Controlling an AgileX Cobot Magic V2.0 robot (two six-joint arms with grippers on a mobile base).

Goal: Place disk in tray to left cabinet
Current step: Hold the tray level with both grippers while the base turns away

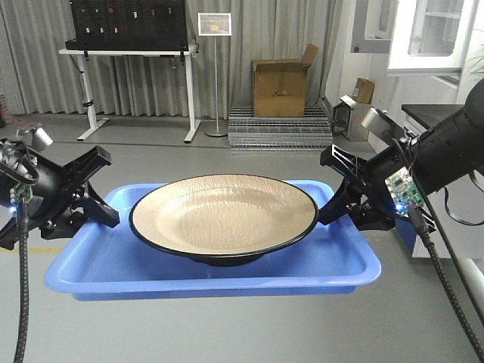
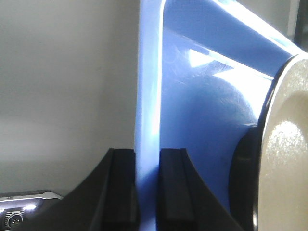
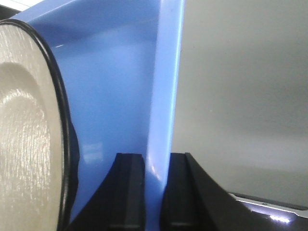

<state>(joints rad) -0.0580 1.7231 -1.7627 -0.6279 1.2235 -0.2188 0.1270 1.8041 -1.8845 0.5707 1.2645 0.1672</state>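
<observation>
Grey floor [image 1: 227,333] shows under the lifted tray [image 1: 212,283] — left gripper [image 1: 106,193] and right gripper [image 1: 333,189] each pinch its lip, plate [image 1: 223,212] inside. Next, carry it level to the left cabinet.

Centre frame: the tan, faintly streaked disk [image 1: 224,215], rimmed in thin black, and the bright-blue tray [image 1: 212,276]. At each edge, the black left claw [image 1: 104,204] and black right claw [image 1: 338,200]. Grey floor [image 1: 227,333], and at top a brown cardboard box [image 1: 281,87].
</observation>
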